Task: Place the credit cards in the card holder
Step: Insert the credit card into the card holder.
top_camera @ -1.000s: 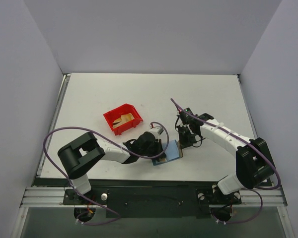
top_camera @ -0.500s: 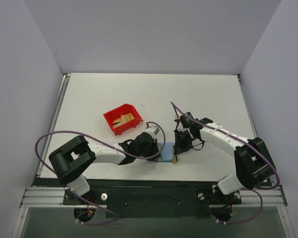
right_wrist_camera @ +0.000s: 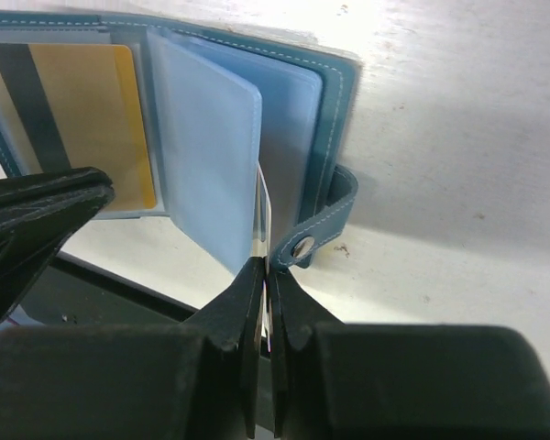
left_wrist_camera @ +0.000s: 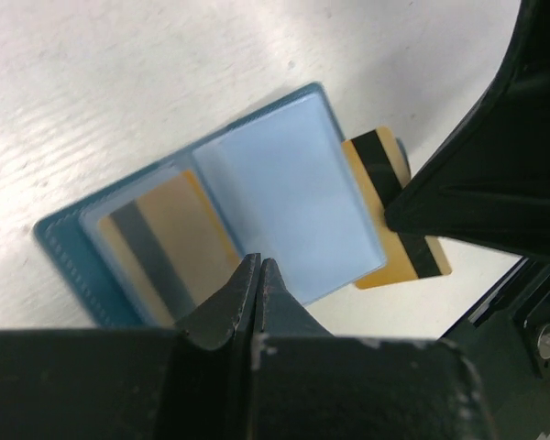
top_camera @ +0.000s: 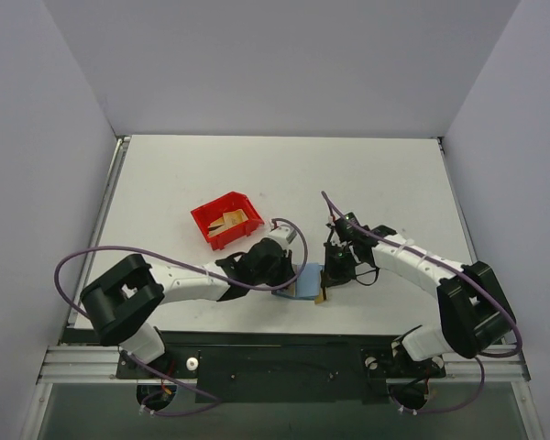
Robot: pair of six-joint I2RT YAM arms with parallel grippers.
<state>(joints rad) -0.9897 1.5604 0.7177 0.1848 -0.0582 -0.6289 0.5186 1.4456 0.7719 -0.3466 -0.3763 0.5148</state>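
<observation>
Between the two tools, on the white tabletop (top_camera: 367,174), the card holder (top_camera: 304,278) lies open with its light-blue sleeves facing up.

Left tool (left_wrist_camera: 258,268): the jaws are drawn together to a hairline. The tips meet at the holder's near edge, where the two leaves join. Whether they pinch a sleeve or only press on it cannot be told. Ahead and to the left of these tips, a stowed card (left_wrist_camera: 170,234), gold with a dark stripe, sits inside a clear sleeve. Ahead and to the right lies a blank light-blue leaf.

Right tool (right_wrist_camera: 264,268): the jaws are narrow and clamped on a credit card (left_wrist_camera: 394,160). In the right wrist view this card appears edge-on as a thin pale line rising straight from the fingertips. It enters the gap between a raised blue leaf to the left and the remaining leaves to the right. In the left wrist view much of it, stripe included, projects past the holder's edge on the side of the right tool. The snap tab (right_wrist_camera: 323,225) lies just to the right of the right tool's fingertips, its stud facing up.

Beyond the left tool and well apart from it stands a red bin (top_camera: 202,220), which holds loose cards (top_camera: 229,221) of the same gold-tan colour.
</observation>
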